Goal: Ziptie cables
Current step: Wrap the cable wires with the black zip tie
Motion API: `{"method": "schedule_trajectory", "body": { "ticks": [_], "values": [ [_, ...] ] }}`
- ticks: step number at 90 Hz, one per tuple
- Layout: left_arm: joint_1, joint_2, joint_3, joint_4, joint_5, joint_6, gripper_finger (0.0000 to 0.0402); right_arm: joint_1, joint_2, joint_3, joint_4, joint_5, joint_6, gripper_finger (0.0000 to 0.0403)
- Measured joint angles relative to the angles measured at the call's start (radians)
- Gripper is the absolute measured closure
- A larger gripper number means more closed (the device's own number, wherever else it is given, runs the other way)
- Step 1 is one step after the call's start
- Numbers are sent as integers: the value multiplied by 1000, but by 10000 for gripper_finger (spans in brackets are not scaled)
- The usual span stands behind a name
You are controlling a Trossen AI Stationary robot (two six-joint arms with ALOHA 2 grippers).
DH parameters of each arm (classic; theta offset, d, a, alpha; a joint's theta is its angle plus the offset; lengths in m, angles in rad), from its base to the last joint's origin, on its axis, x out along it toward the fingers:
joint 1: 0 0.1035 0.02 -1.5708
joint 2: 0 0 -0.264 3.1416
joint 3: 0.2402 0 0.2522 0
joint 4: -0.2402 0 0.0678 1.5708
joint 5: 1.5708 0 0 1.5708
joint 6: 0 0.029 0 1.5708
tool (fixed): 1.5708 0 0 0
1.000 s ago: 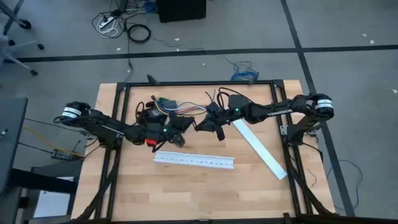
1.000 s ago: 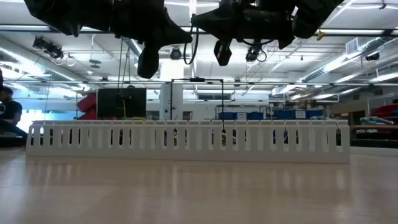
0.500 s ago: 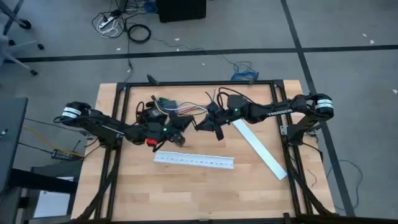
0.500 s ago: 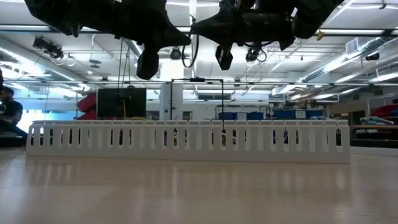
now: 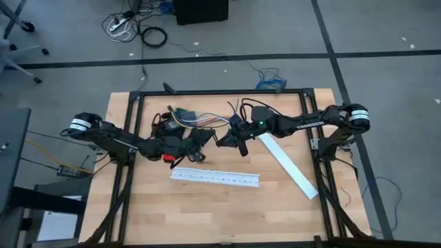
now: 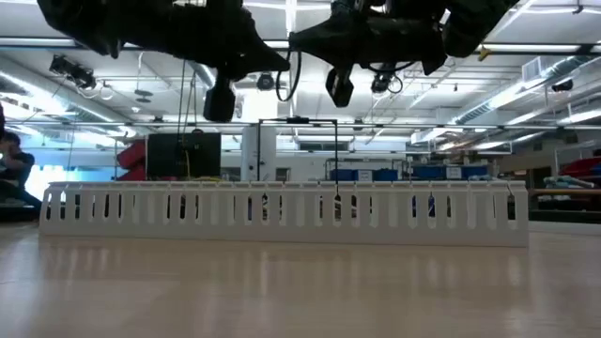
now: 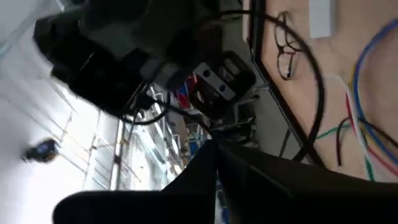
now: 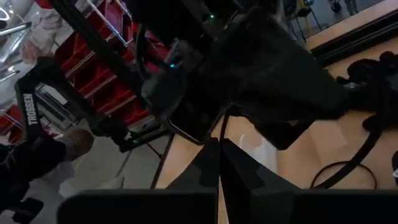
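Observation:
The cables [image 5: 201,121], loose coloured wires, lie on the table toward its far side; they also show in the left wrist view [image 7: 364,118]. Both grippers hang in the air just near of them, tips facing each other. My right gripper [image 5: 224,140] is shut, and the ziptie [image 8: 222,127], a thin black strand, runs out from between its fingertips toward my left gripper. My left gripper [image 5: 200,145] is shut too. A thin black arc [image 7: 320,81] curves beside its fingers; whether this is the ziptie I cannot tell. My right gripper pinches the ziptie between its two fingertips [image 8: 211,155]. The strand leaves the tips straight ahead, clear of the table. My left gripper: its own fingers hide whether it touches the strand, so I cannot tell.
A white slotted channel [image 5: 216,178] lies crosswise near of the grippers and fills the low view [image 6: 282,211]. A flat white strip [image 5: 289,165] lies slanted at the right. A black cord [image 5: 160,124] sits at the far left. People show in the room beyond.
My left gripper has turned a little about its wrist and shifted slightly toward the table's left. My right gripper has stayed where it was.

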Motion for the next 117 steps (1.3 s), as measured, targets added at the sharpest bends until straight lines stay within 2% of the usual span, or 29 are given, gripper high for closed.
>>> {"method": "schedule_trajectory", "body": {
  "ticks": [12, 26, 67, 117],
  "values": [
    [0, 31, 0, 11, -6, 59, 401, 2, 0, 0, -24, -3, 7, 403],
    [0, 52, 0, 103, -31, 125, 401, 2, 0, 0, -79, -2, 15, 403],
    [0, 58, 0, 122, -33, 116, 401, -5, 0, 0, -64, 4, 1, 403],
    [-1, 62, 0, 69, -29, 62, 401, -6, 0, 0, -55, 6, -14, 403]
  ]
}}
